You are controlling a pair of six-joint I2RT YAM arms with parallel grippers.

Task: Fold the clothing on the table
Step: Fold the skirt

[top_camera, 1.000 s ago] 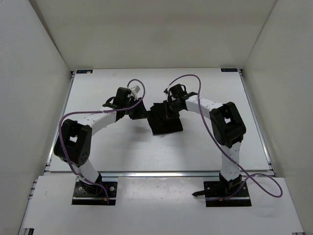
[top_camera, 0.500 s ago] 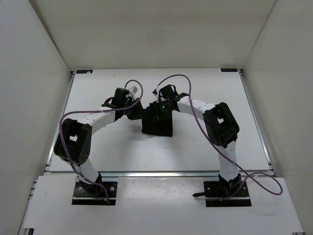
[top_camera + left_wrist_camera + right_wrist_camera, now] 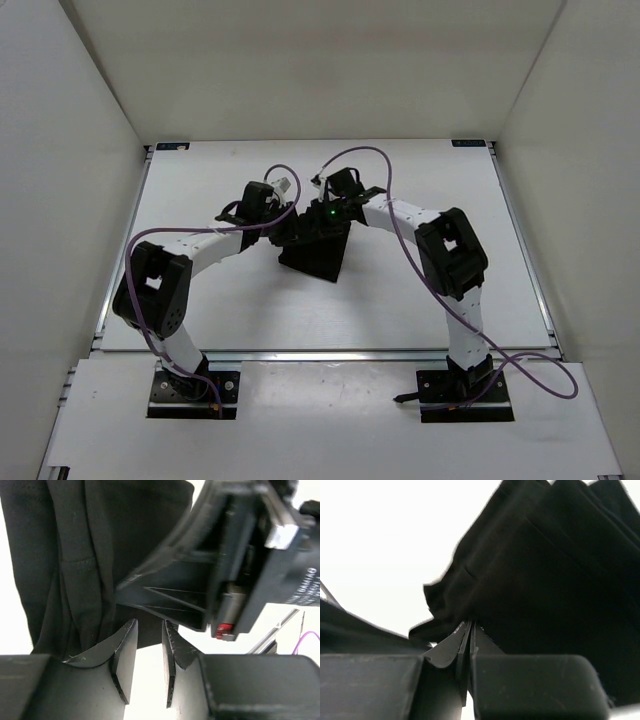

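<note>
**Overhead view.** The clothing [image 3: 316, 255], a bunched black piece, lies on the white bench [image 3: 200, 300] near the centre of the frame, one corner pointing toward the bottom edge. White enclosure walls [image 3: 60, 150] close the scene at left, right and top. Both arms reach in and meet over the upper margin of the fabric. The left gripper [image 3: 287, 232] is at its upper-left edge and the right gripper [image 3: 322, 225] is just beside it at the top. I see a small green light [image 3: 330, 211] glowing on the right wrist.

**Left wrist view.** I read the left gripper [image 3: 148, 655] as released. Its two fingers [image 3: 125, 655] stand a narrow gap apart, and black fabric shows in the upper part of that gap, with white bench [image 3: 150, 690] below it. The clothing [image 3: 75, 555] fills the upper left of the frame in hanging folds. Its lower edge is either touching the left-hand finger or just beside it; I cannot tell which. The right arm [image 3: 250, 560] crosses the upper right of the frame, close against the fabric.

**Right wrist view.** The right gripper [image 3: 469, 630] is clenched, its fingers pressed together with an edge of the clothing [image 3: 545, 580] pinched at their tips. From there the fabric spreads in stacked folds toward the upper right of the frame. Bare bench [image 3: 380, 540] fills the upper left.
</note>
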